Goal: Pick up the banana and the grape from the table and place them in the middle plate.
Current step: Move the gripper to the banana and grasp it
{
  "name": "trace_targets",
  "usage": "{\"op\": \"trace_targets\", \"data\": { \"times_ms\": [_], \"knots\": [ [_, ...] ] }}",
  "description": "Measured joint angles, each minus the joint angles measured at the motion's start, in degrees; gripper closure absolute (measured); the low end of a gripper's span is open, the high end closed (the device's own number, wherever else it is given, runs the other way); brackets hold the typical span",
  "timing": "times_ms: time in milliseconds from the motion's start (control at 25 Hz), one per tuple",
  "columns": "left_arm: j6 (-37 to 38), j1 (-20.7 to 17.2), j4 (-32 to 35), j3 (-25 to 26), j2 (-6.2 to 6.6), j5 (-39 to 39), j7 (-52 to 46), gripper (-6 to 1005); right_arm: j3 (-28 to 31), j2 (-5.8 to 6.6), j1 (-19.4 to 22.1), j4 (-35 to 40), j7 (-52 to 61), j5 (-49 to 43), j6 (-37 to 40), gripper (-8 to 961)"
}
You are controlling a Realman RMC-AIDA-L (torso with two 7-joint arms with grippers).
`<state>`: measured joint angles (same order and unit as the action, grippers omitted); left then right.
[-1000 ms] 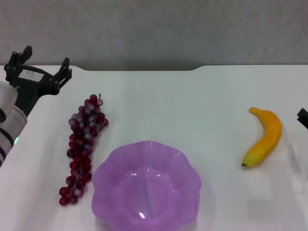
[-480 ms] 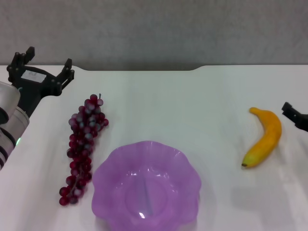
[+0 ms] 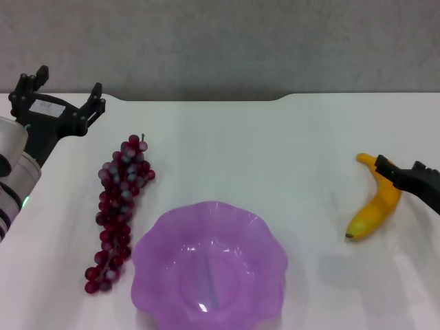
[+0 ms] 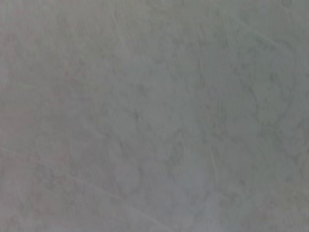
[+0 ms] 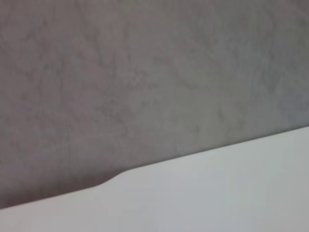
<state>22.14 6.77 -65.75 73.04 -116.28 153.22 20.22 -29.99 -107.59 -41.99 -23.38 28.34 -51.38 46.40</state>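
From the head camera I see the white table (image 3: 275, 137) filling most of the frame, with a grey wall (image 3: 220, 41) across the top. The middle plate (image 3: 210, 265) sits at the bottom centre, with neither fruit in it. The grape (image 3: 118, 206) lies just left of it, running from mid-left down toward the lower left, close to the rim but apart from it. The banana (image 3: 377, 199) lies at the right, well apart from the plate. My right gripper (image 3: 399, 177) reaches in from the right edge, its dark tip overlapping the banana's upper part; I cannot tell how its fingers stand. My left gripper (image 3: 58, 103) hangs at the upper left, above and left of the grape, fingers spread apart and holding nothing.

The left wrist camera gives me only a mottled grey surface.

The right wrist camera shows the grey wall above and the table's notched far edge (image 5: 111, 181) below.
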Motion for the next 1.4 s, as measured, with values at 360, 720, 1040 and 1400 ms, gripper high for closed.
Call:
{"op": "trace_targets", "data": {
  "times_ms": [360, 720, 1040, 1400],
  "knots": [
    [0.1, -0.1, 0.0, -0.1, 0.0, -0.2, 0.0, 111, -3.3, -6.01, 4.4, 12.9, 9.6, -3.3, -4.5, 47],
    [0.2, -0.2, 0.0, -0.1, -0.01, -0.1, 0.0, 111, -3.7, -6.58, 6.3, 16.4, 11.2, -3.4, -7.4, 48],
    [0.2, -0.3, -0.1, -0.3, -0.09, 0.0, 0.0, 112, -5.5, -6.57, 5.3, 17.4, 11.3, -3.7, -9.6, 51],
    [0.2, -0.4, -0.3, -0.6, -0.03, -0.1, 0.0, 112, -5.6, -6.75, 3.9, 18.7, 12.7, -6.3, -11.1, 53]
  ]
}}
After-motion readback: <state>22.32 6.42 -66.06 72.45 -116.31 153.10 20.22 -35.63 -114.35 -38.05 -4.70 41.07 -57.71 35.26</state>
